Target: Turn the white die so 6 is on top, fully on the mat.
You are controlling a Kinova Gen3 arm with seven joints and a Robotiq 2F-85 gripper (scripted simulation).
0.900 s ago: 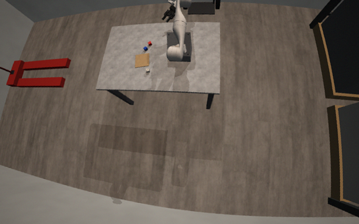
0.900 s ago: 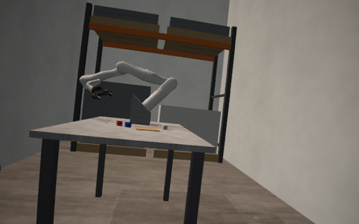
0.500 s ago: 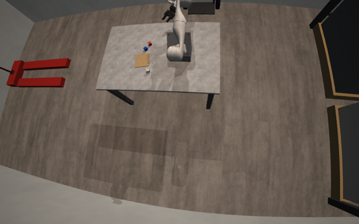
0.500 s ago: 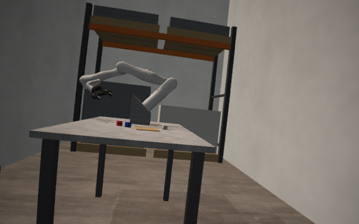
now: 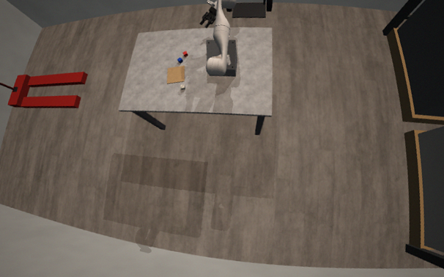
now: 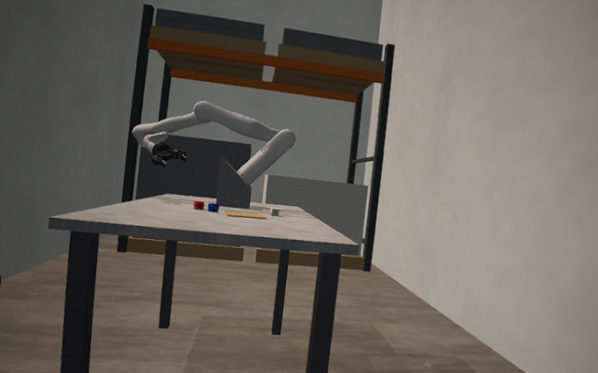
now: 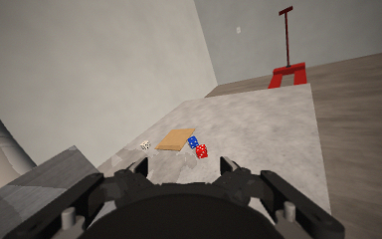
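Note:
The white die [image 5: 182, 87] [image 6: 275, 212] [image 7: 145, 145] lies on the table just beside the tan mat [image 5: 175, 74] [image 6: 245, 215] [image 7: 175, 138], off the mat. A blue die [image 5: 180, 60] [image 6: 212, 207] [image 7: 192, 142] and a red die [image 5: 185, 53] [image 6: 199, 205] [image 7: 201, 151] lie on the table on the mat's other side, close together. My gripper [image 5: 206, 20] [image 6: 178, 155] [image 7: 184, 164] is open and empty. It hangs high in the air near the table's edge, far from the dice. I cannot read the top faces.
The grey table [image 5: 239, 89] [image 6: 175, 222] [image 7: 269, 119] carries the arm's dark base block [image 6: 233, 187] [image 5: 232, 72]. A red pallet jack [image 5: 47, 89] [image 7: 287, 75] stands on the floor. A shelf rack [image 6: 267, 60] stands behind the table, and a hand truck [image 5: 250, 2] is near the arm.

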